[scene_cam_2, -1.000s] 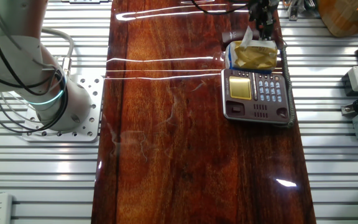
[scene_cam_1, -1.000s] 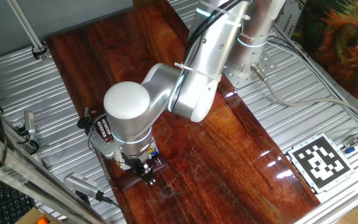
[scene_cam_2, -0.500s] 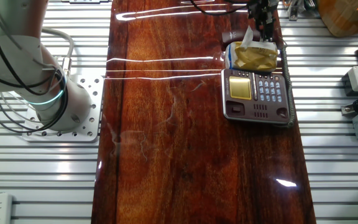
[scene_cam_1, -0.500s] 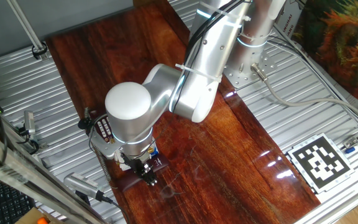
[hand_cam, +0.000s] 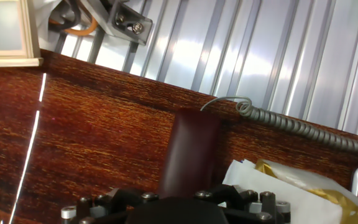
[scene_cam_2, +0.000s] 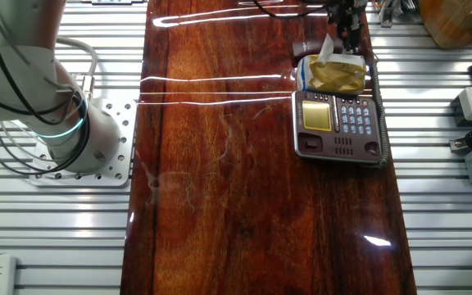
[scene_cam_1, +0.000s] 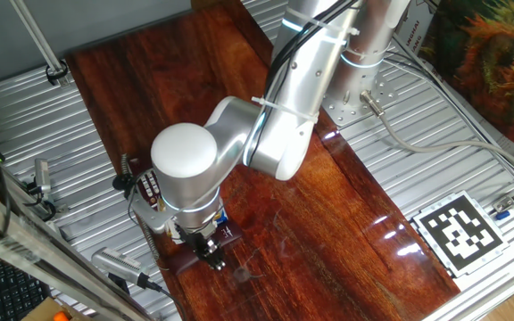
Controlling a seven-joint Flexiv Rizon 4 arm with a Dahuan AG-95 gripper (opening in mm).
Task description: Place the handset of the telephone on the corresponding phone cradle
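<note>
A: One fixed view: where is the gripper (scene_cam_1: 213, 259)?

B: Low over the near end of the wooden table (scene_cam_1: 328, 223); the silver arm (scene_cam_1: 275, 134) bends down to it; the handset (scene_cam_1: 194, 257) shows as a dark bar at the fingertips, lying beside the phone (scene_cam_1: 150, 189), which the wrist mostly hides.

A: Is it clamped on the bar?

B: The fingers meet the bar, but whether they are closed on it cannot be told from here.

A: The other fixed view?

B: The gripper (scene_cam_2: 344, 33) hangs at the far end of the table (scene_cam_2: 220, 164); a paper packet (scene_cam_2: 333, 72) lies just below it, covering the top of the phone (scene_cam_2: 338, 123); the coiled cord (scene_cam_2: 378, 106) runs along the phone's right edge; the handset (scene_cam_2: 308, 47) peeks out as a dark stub left of the gripper, beyond the packet.

A: And the hand view?

B: The handset (hand_cam: 190, 152) stretches straight ahead from the gripper body, flat on the wood; the cord (hand_cam: 291, 124) leaves its far end and trails off to the right; the packet (hand_cam: 297, 183) sits right of the handset, touching it; the fingertips are out of sight, so the grip cannot be judged.
</note>
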